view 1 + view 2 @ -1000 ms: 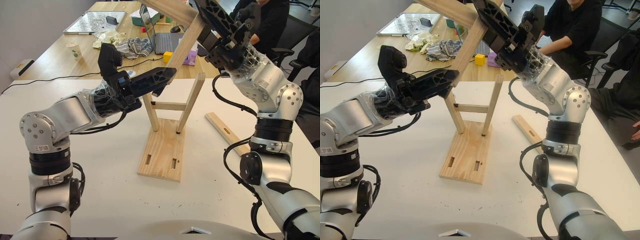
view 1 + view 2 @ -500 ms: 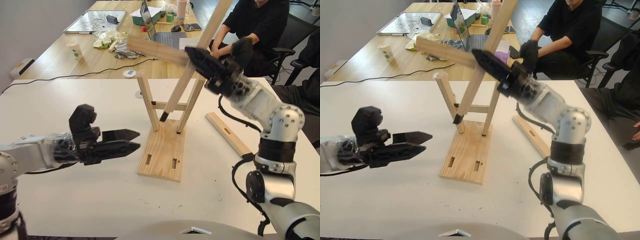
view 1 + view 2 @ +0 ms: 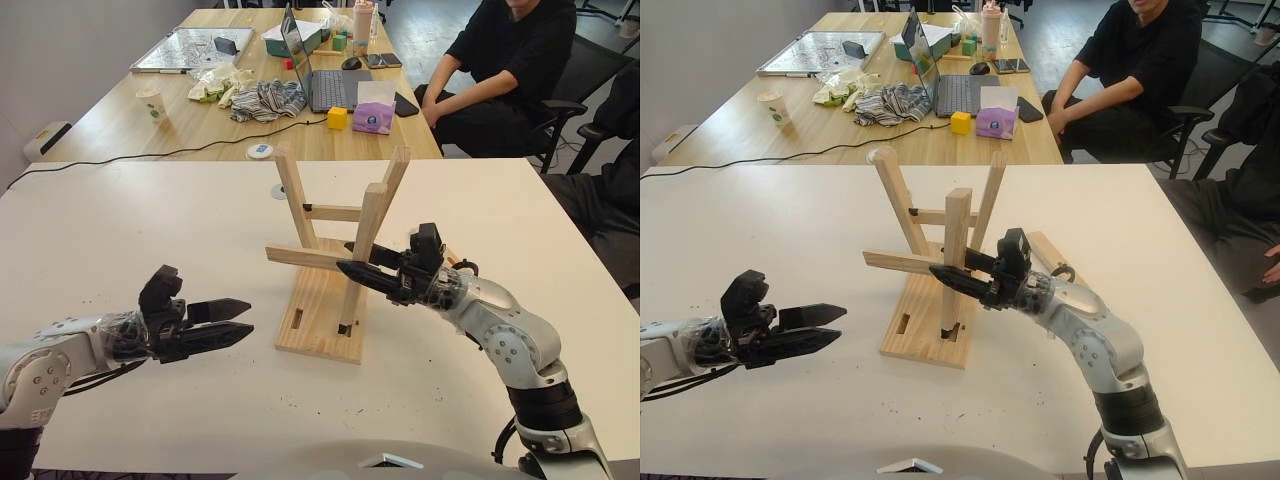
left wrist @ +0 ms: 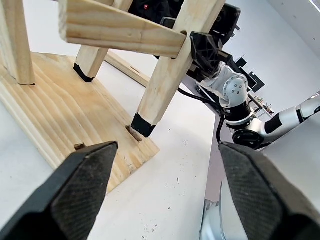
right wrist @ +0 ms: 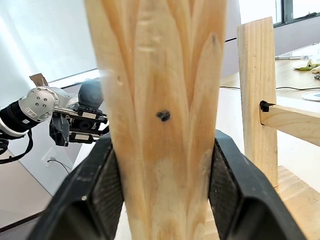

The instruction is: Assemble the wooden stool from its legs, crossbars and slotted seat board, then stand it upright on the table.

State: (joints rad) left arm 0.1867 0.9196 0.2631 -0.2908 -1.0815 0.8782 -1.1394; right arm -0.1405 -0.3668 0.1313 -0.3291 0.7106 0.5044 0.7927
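while right gripper (image 3: 353, 264) clamps leg (image 3: 372, 208) over seat board (image 3: 315, 338), left gripper (image 3: 236, 320) wide; loose slat (image 3: 1042, 245) behind.

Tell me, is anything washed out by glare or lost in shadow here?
Right wrist view: the room behind the gripped leg glares white. Left wrist view: seat board evenly lit, the white table pale. Eye views: soft even light, only a faint shadow along the seat board's edge.
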